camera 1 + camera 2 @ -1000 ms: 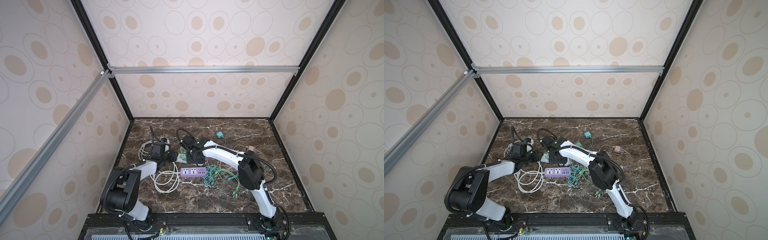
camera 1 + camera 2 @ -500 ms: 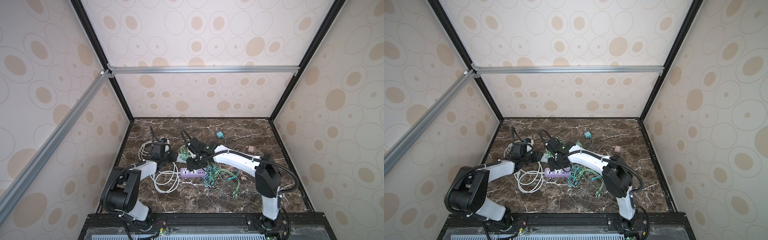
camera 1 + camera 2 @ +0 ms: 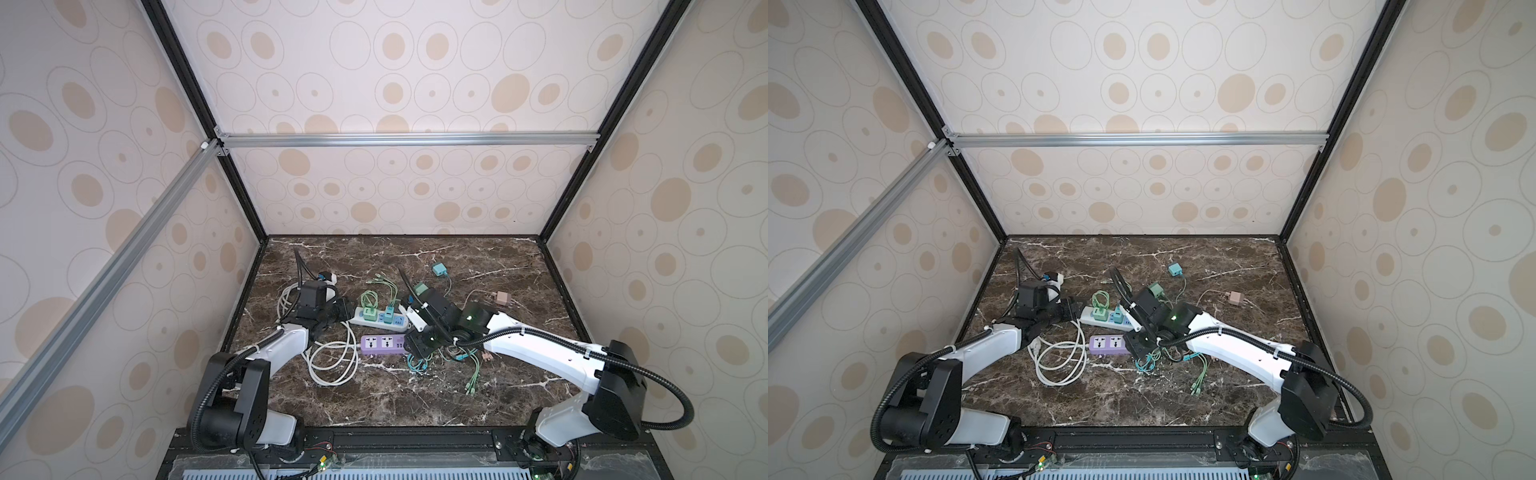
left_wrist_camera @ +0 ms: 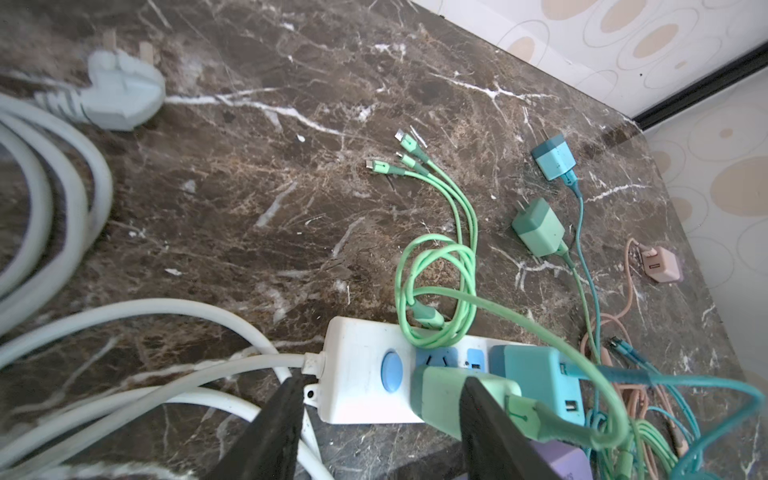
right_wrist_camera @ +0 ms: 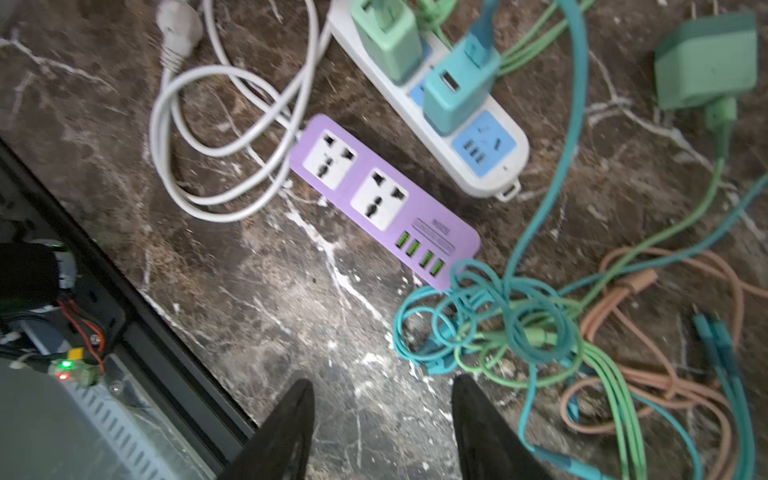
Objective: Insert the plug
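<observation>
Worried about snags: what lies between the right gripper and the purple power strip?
Bare marble, in the right wrist view; the teal cable tangle lies aside, against the purple power strip.

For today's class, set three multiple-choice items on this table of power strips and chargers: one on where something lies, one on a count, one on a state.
1. Where is the pink charger?
A. Plugged into a strip.
B. Loose on the table, right of both strips.
C. On top of a strip.

2. How many chargers sit in the white power strip?
A. None.
B. Four.
C. Two.

3. The two large sockets of the purple power strip are:
A. both empty.
B. both filled.
C. one filled.

Answers:
1 B, it lies apart on the marble with only its own cable.
2 C, a green charger and a teal charger stand in it.
3 A, both sockets show open holes.
</observation>
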{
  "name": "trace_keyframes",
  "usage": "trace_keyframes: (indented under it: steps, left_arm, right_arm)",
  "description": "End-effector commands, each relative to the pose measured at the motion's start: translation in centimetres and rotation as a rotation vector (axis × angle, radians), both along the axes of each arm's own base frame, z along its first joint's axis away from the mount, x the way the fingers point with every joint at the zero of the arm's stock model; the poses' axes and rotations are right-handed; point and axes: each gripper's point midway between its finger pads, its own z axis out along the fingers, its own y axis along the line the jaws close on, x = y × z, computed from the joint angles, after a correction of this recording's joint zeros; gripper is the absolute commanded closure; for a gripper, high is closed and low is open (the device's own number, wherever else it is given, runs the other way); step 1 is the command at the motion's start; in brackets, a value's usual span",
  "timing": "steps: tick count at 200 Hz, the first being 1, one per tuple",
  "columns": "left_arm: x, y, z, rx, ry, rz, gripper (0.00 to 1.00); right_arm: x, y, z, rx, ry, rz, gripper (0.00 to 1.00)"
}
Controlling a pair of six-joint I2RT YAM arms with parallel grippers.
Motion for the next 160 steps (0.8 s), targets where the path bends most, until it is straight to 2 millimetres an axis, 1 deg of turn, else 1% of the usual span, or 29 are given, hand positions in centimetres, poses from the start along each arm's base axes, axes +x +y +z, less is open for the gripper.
trace_keyframes:
  steps: [1, 17, 41, 51, 66, 82, 91, 103, 121, 146, 160]
  left_arm:
    - [0.2, 0.6, 2.2, 0.022, -0.045, 0.012, 0.36]
    - [-0.2, 0.9, 2.8, 0.030, -0.056, 0.018, 0.34]
    - [-0.7, 1.1, 3.9, 0.037, -0.077, 0.020, 0.31]
    - [-0.9, 1.2, 4.5, 0.040, -0.088, 0.021, 0.29]
    - [-1.2, 1.3, 5.3, 0.042, -0.109, 0.021, 0.26]
    - [-1.4, 1.4, 6.2, 0.044, -0.127, 0.021, 0.24]
    - [-1.6, 1.4, 6.4, 0.048, -0.128, 0.020, 0.24]
    - [-1.7, 1.5, 6.8, 0.050, -0.135, 0.021, 0.24]
    - [-2.0, 1.6, 7.1, 0.051, -0.139, 0.020, 0.23]
    - [-2.3, 1.6, 7.8, 0.044, -0.152, 0.023, 0.23]
    - [-2.4, 1.7, 8.3, 0.049, -0.160, 0.021, 0.23]
  right_arm:
    - [0.7, -3.7, -0.6, -0.052, -0.014, -0.121, 0.45]
    - [0.9, -5.9, -1.2, -0.050, 0.005, -0.226, 0.49]
    - [1.4, -9.1, -2.0, -0.054, 0.024, -0.400, 0.52]
    - [1.7, -10.8, -2.6, -0.070, 0.038, -0.490, 0.54]
    - [2.0, -13.7, -3.8, -0.092, 0.084, -0.643, 0.59]
    - [2.1, -15.8, -4.8, -0.098, 0.116, -0.752, 0.61]
    - [2.2, -16.8, -5.3, -0.101, 0.131, -0.807, 0.59]
    - [2.3, -17.4, -5.9, -0.097, 0.149, -0.846, 0.57]
    - [2.6, -17.7, -6.9, -0.104, 0.171, -0.874, 0.54]
    - [3.0, -17.9, -8.5, -0.124, 0.195, -0.901, 0.54]
    - [3.2, -17.6, -9.1, -0.113, 0.211, -0.907, 0.54]
